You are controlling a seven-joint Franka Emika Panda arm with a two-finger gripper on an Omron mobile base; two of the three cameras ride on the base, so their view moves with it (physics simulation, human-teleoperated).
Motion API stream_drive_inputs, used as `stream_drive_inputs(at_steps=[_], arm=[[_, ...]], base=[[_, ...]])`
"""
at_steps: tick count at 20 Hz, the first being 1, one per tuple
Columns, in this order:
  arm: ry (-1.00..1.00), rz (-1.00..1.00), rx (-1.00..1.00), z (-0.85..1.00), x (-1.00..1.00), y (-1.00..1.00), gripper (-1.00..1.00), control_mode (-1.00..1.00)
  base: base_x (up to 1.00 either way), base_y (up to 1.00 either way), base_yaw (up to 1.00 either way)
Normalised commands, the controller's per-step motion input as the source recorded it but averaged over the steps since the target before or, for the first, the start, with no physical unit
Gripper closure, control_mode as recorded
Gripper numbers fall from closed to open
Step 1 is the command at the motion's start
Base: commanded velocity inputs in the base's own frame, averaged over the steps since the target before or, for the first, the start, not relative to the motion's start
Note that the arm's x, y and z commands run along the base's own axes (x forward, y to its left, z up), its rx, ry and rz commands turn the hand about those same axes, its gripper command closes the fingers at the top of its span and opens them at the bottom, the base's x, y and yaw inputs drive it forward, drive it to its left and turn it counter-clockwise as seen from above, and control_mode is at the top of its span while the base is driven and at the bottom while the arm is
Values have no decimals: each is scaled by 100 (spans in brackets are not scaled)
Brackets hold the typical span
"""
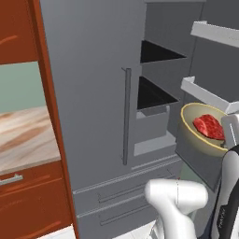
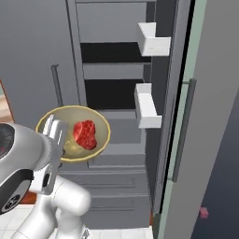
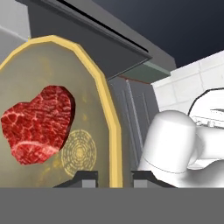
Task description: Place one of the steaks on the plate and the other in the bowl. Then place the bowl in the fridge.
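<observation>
Gripper (image 3: 114,177): fingers are pinching the bowl (image 3: 87,78) by its rim, one inside, one outside, holding it aloft before the open fridge (image 1: 93,70). Bowl: likely rigid, glossy, slippery, so the rim suits as hold; the steak (image 3: 39,124) is lying loose inside, apt to slide if tilted.

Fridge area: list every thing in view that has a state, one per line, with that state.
fridge: right door swung open, left door shut, shelves bare.
bowl: held up in front of the open fridge, tilted, not yet on a shelf.
steak: lying inside the bowl.
gripper: shut on the bowl's rim, one finger on each side.
</observation>
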Motion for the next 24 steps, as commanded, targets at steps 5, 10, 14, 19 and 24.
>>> stream_drive_inputs(at_steps=[5,10,14,19,24], arm=[[0,0,0,0,0,0,100,100],[0,0,0,0,0,0,100,100],[0,0,0,0,0,0,100,100],[0,0,0,0,0,0,100,100],[0,0,0,0,0,0,100,100]], base=[[59,-12,2],[52,-6,5],[20,-23,9],[6,-11,7],[1,-19,5]])
